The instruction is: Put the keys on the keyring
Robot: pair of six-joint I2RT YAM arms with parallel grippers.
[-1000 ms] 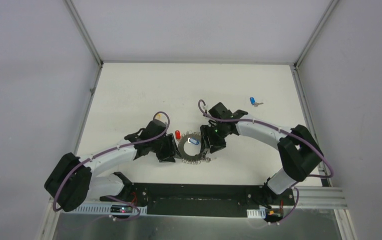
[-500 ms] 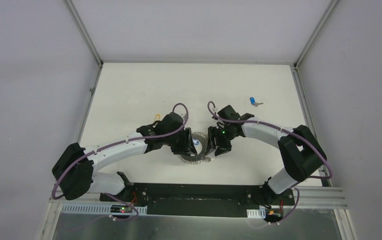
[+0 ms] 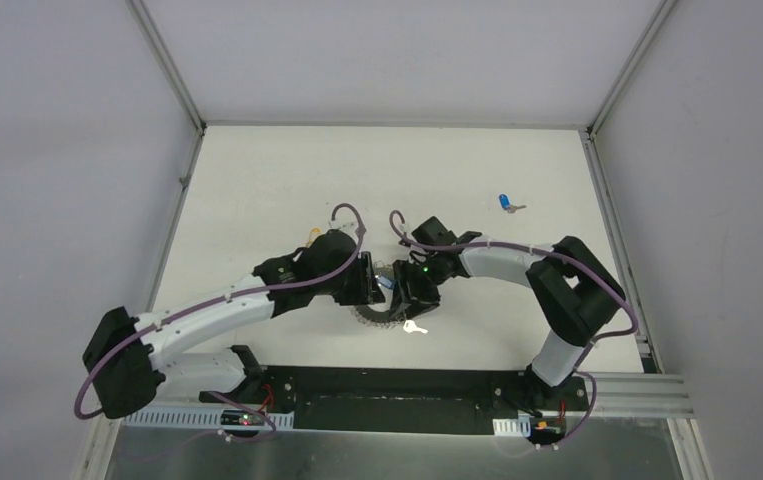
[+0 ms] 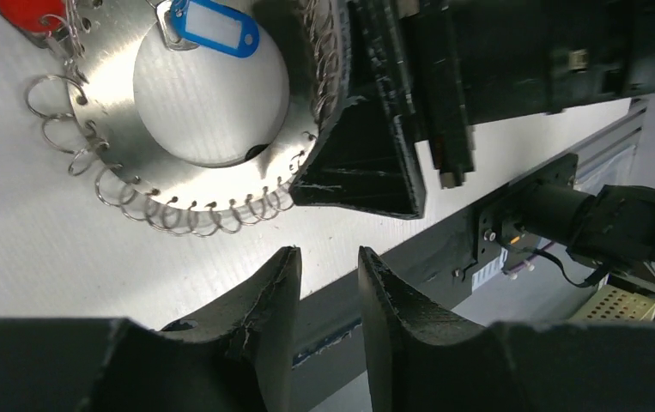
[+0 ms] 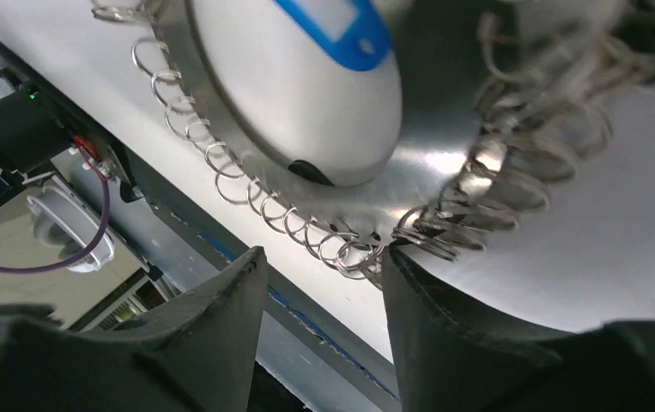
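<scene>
The keyring (image 4: 118,154) is a flat grey metal ring with small wire loops round its rim. It lies on the white table, and only part of it (image 3: 375,317) shows in the top view. A blue tag (image 4: 216,26) lies across its hollow centre, and a red key head (image 4: 23,13) sits at its rim. My left gripper (image 4: 328,253) hovers at the ring's left side (image 3: 367,285), its jaws a narrow gap apart with nothing between. My right gripper (image 5: 319,253) stands open over the ring's right side (image 3: 409,297), with one fingertip (image 5: 392,262) against the rim's loops (image 5: 349,249).
A blue-headed key (image 3: 505,203) lies alone at the back right. A yellow key head (image 3: 313,237) peeks out behind the left arm. A small pale key-shaped piece (image 3: 414,327) lies just in front of the ring. The black base rail (image 3: 397,385) runs along the near edge.
The left arm has swung right onto the ring, covering the red key, and its jaws have narrowed. The right gripper has shifted left over the ring. The pale piece now shows in front.
</scene>
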